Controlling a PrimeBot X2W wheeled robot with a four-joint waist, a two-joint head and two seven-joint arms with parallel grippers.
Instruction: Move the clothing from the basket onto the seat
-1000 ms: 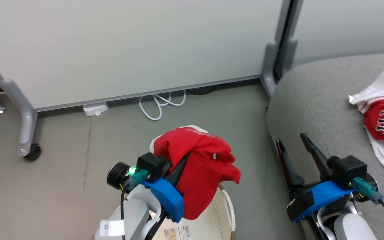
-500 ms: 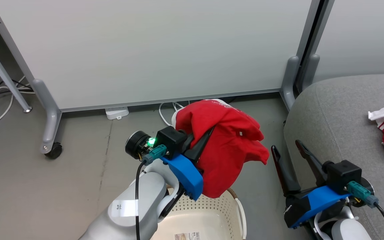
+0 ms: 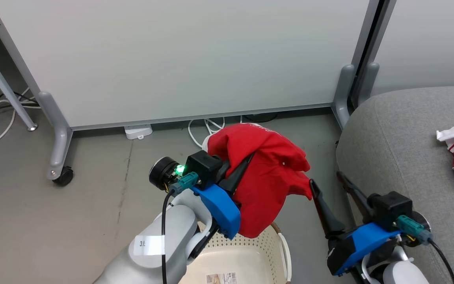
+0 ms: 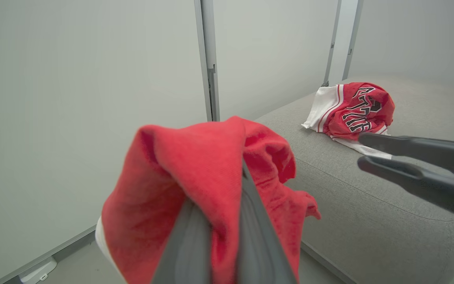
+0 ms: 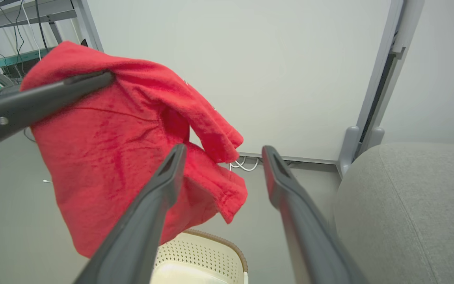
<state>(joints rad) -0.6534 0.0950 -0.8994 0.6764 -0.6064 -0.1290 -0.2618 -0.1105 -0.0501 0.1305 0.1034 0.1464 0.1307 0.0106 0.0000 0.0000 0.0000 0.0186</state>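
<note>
**A:** Where's the load?

**B:** The left gripper (image 3: 239,173) is pinching a fold of the red garment (image 3: 268,177), with its fingers pressed together through the cloth. The garment hangs in the air above the basket (image 3: 250,246), short of the seat (image 3: 400,138). A second jersey (image 4: 359,108) lies on the cushion, well apart.

**A:** And the other arm?

**B:** The right gripper (image 3: 326,179) is spread wide and holds nothing. It sits between the garment and the seat, and one finger is just beside the trailing flap.

**A:** That's the worry?

**B:** It's the first one. If the carry goes straight across, the flap could catch on that finger and drag the fold out of the pinch.

**A:** What else?

**B:** The pinch takes in only a small part of the cloth and most of the garment dangles below it. A quick swing could slip it loose onto the floor (image 3: 93,197) in the gap. The seat's edge is also rounded, so a release there might let it slide off. It would be safer to let go well in over the cushion.
</note>
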